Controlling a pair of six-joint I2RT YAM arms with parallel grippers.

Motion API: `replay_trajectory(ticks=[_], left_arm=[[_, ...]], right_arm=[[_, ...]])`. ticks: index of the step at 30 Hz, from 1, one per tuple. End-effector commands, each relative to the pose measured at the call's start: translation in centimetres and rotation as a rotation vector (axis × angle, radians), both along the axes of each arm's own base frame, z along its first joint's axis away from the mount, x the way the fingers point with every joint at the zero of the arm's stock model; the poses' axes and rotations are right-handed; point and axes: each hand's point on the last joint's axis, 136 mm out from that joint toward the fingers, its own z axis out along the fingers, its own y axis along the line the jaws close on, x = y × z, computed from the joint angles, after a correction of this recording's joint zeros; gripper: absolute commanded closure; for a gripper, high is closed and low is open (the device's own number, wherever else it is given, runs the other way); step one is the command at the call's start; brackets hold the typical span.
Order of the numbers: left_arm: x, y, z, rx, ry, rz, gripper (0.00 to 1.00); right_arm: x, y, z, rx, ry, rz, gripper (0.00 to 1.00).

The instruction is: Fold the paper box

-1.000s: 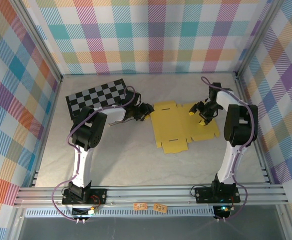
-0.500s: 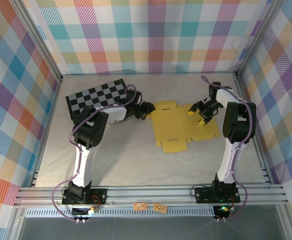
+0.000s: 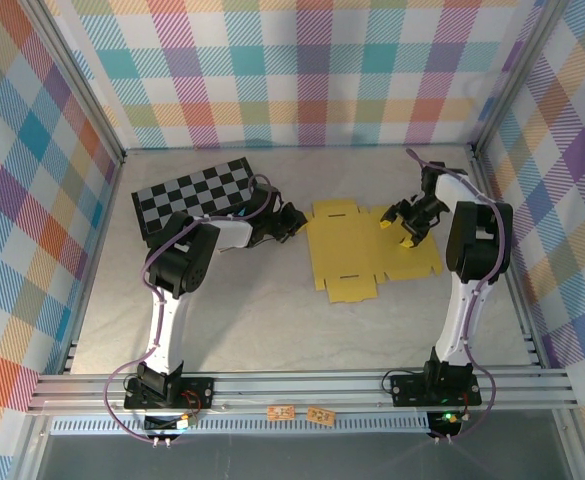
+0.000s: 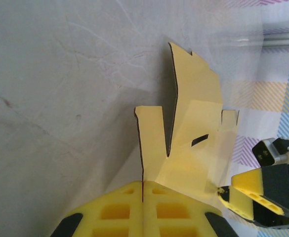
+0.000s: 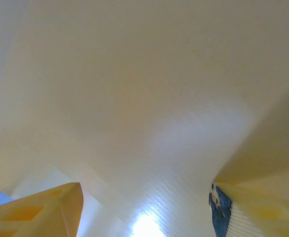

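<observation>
The paper box (image 3: 364, 250) is a flat yellow die-cut sheet lying on the grey table between the two arms. My left gripper (image 3: 295, 220) is at its left edge, shut on the paper box. In the left wrist view the thin sheet edge runs straight into the closed seam of the gripper (image 4: 143, 191), and the paper box (image 4: 196, 133) rises from there with a slot and notched flaps. My right gripper (image 3: 405, 222) hovers open over the sheet's right part. In the right wrist view its fingers (image 5: 40, 210) stand wide apart just above the paper box (image 5: 149, 98).
A black-and-white checkered board (image 3: 197, 190) lies at the back left, close behind the left arm. Aluminium frame rails (image 3: 302, 385) and plaid walls enclose the table. The right gripper's fingers (image 4: 255, 185) show at the lower right of the left wrist view.
My left gripper has closed on the sheet's left edge. The right gripper has stayed open over the sheet's right side, barely shifting.
</observation>
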Motion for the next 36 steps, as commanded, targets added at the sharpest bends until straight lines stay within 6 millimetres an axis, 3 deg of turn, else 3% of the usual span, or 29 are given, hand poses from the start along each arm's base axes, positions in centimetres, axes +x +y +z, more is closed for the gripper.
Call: replay_trajectory(ticks=[1,5,13,16,21,25,28,31,36], left_arm=[[-0.8,-1.7,3.2,-0.054,-0.062,-0.046,1.00],[-0.8,-0.8,4.2,-0.034,-0.072,-0.004,1.00],[-1.0,1.1,7.5,-0.041,-0.050,0.137,1.00],[-1.2,1.9,8.5,-0.027,-0.020,0.189,1.00],[-1.5,3.0,9.1,-0.029,0.032,0.271,1.00],[-1.3,3.3,10.0,-0.047,0.050,0.317,1.00],[-1.3,3.4,10.4,-0.052,0.067,0.330,1.00],[-1.3,3.4,10.6,-0.065,0.082,0.341,1.00],[-1.4,3.2,10.9,-0.084,0.087,0.343,1.00]], right_arm=[[0.3,1.4,0.2,0.058,-0.006,0.033,0.32],[0.6,1.1,1.6,0.038,-0.041,0.033,0.31],[0.8,0.6,8.0,0.000,-0.198,-0.043,0.30],[-0.6,1.1,10.3,0.029,-0.248,-0.117,0.30],[-5.0,2.1,13.7,0.076,-0.310,-0.280,0.30],[-9.3,4.8,14.4,0.109,-0.300,-0.342,0.30],[-12.3,6.5,13.9,0.163,-0.276,-0.438,0.28],[-13.5,7.6,13.2,0.227,-0.293,-0.529,0.26],[-13.8,9.0,11.0,0.297,-0.269,-0.583,0.22]])
